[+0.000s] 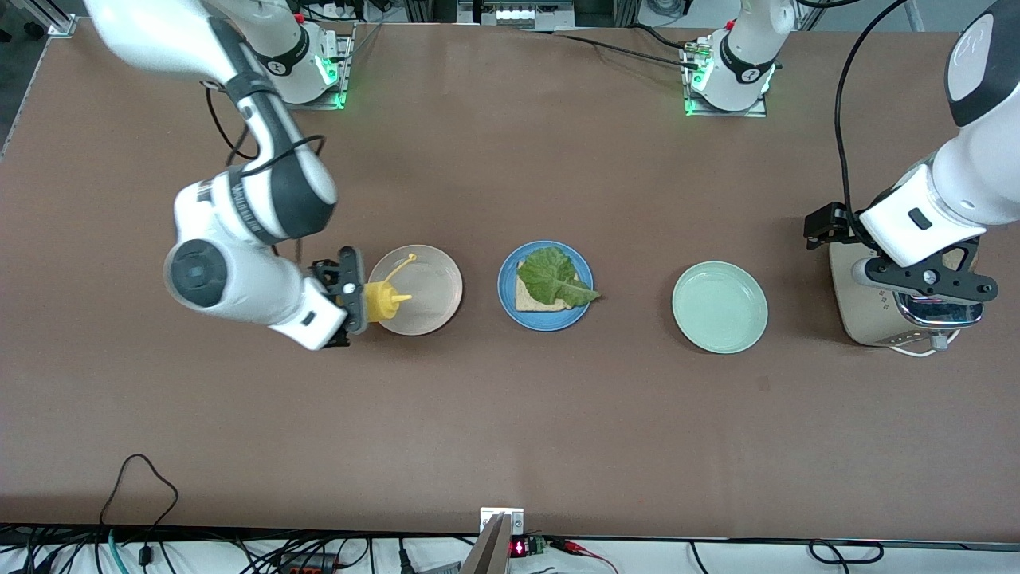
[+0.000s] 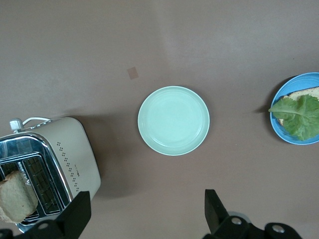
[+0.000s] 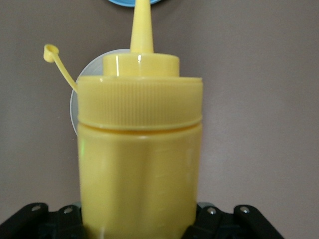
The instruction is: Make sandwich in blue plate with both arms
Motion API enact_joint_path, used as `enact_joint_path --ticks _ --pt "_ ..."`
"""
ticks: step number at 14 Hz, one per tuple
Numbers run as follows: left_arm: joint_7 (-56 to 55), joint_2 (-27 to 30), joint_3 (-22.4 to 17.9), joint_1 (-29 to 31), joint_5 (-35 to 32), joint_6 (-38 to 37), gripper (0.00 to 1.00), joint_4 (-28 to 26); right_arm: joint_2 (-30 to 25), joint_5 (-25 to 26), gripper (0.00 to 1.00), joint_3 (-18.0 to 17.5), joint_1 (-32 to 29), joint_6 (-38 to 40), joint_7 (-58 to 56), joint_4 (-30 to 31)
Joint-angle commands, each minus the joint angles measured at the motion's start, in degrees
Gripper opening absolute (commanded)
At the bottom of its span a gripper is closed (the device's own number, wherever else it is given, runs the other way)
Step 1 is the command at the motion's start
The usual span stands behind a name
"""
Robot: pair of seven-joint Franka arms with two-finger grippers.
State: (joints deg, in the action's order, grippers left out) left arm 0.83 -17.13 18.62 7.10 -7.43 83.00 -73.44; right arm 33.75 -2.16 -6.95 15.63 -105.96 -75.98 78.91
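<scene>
While the right gripper [image 1: 356, 292] clamps the yellow sauce bottle [image 1: 381, 300] over the cream plate [image 1: 426, 289], nozzle tilted toward the blue plate [image 1: 545, 285], the next move should carry the tip over the lettuce [image 1: 555, 276] on the bread [image 1: 532, 299] before squeezing. Its arm reaches in low from its end of the table. The left gripper [image 2: 144, 219] hangs wide open and empty over the toaster [image 1: 865, 307], waiting beside the mint plate [image 1: 719, 307].

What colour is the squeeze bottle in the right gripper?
Yellow all over, cap included: squeeze bottle, seen best in the right wrist view.
</scene>
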Motion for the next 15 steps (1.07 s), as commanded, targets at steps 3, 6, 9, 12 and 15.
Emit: enact_joint_path --ticks 3,6,9,12,15 --pt "-0.39 0.51 0.19 0.11 -0.74 -1.00 1.00 0.49 -0.79 9.79 0.10 0.71 9.58 2.87 13.82 -2.53" --pt "-0.39 0.51 0.19 0.11 -0.74 -1.00 1.00 0.49 -0.36 15.49 0.10 0.79 14.49 2.95 19.36 -2.53" --pt "-0.39 0.60 0.10 0.11 -0.74 -1.00 1.00 0.41 0.78 21.48 0.10 0.79 18.98 4.18 25.24 -2.53" --pt "-0.48 0.78 0.10 0.11 -0.74 -1.44 1.00 0.49 2.19 23.16 0.10 0.79 21.45 4.36 29.21 -2.62" --pt "-0.83 0.78 -0.51 0.11 -0.83 -1.70 1.00 0.49 2.98 25.45 0.10 0.79 23.21 4.36 31.59 -2.62"
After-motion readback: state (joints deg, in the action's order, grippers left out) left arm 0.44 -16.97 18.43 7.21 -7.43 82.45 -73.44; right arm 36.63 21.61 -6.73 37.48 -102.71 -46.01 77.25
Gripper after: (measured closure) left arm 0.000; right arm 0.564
